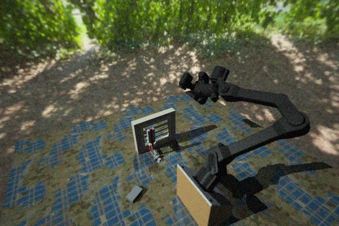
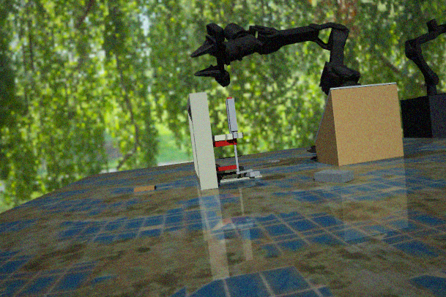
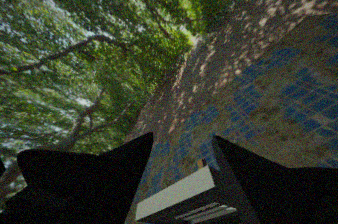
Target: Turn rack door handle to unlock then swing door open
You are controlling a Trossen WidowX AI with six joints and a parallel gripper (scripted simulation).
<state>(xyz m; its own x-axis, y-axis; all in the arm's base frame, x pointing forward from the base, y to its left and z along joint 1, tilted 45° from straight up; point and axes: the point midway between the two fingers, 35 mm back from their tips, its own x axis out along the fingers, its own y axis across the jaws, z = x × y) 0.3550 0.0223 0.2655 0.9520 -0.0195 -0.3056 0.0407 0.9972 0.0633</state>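
The pale door frame (image 1: 153, 116) (image 2: 203, 139) (image 3: 176, 192) stands upright on the table (image 1: 80, 195) (image 2: 150, 263). The handle (image 1: 151, 136) (image 2: 231, 115), grey with red, stands upright in front of the frame's opening, joined by white and red brackets. A thin rod with a grey foot hangs below it. Light bars show inside the opening; the door's angle and the handle's turn are hard to tell. My gripper (image 2: 194, 65) (image 3: 182, 138) is partly open with nothing between its fingers. It hangs above the frame, clear of the frame and handle.
A grey block (image 1: 134, 193) (image 2: 333, 175) lies on the table in front of the frame. A small orange block (image 2: 144, 188) (image 3: 201, 163) lies behind the frame. A tan-faced wedge (image 1: 193, 195) (image 2: 368, 124) stands beside my arm's base. Another dark arm (image 2: 421, 58) stands in the background.
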